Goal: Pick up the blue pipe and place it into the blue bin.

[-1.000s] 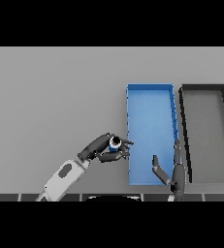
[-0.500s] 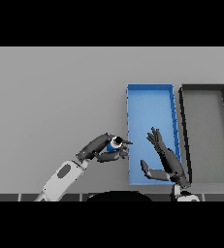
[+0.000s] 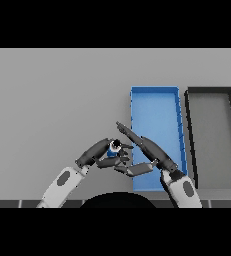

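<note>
A short blue pipe [image 3: 113,149] sits in my left hand [image 3: 99,153], whose fingers curl round it just left of the blue bin [image 3: 154,100]. The pipe's dark open end faces up. My right hand [image 3: 148,151] is open with straight fingers that reach leftward over the middle of the bin's left edge. Its fingertips [image 3: 121,126] come close to the pipe, and its thumb [image 3: 137,170] lies under the left hand's fingers. The blue bin is a long rectangular tray at centre right with nothing visible inside.
A dark grey bin [image 3: 214,130] of similar shape stands directly right of the blue one. The grey table [image 3: 52,100] spreads wide to the left and back.
My right hand has swung left from over the blue bin to meet the left hand at the pipe. The left hand with the pipe has barely shifted.
</note>
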